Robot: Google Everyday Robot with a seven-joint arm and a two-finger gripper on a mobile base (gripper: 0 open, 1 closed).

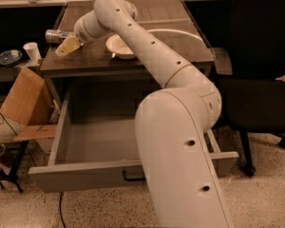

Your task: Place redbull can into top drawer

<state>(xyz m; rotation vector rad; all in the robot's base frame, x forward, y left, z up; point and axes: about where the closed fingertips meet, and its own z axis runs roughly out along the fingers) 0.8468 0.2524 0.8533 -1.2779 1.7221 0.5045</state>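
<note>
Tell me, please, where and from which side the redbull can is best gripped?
I'd grip the redbull can across the middle of its round body, coming from above: it lies on its side near the left edge of the table. The gripper hovers just in front of it.

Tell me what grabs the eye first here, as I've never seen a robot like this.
The big white robot arm fills the foreground, rising from the bottom right and reaching over the desk. Its gripper is near the desk's left edge, right beside the redbull can, which lies on its side, with a white bowl to their right. Below the desk top, the top drawer stands pulled wide open.
</note>
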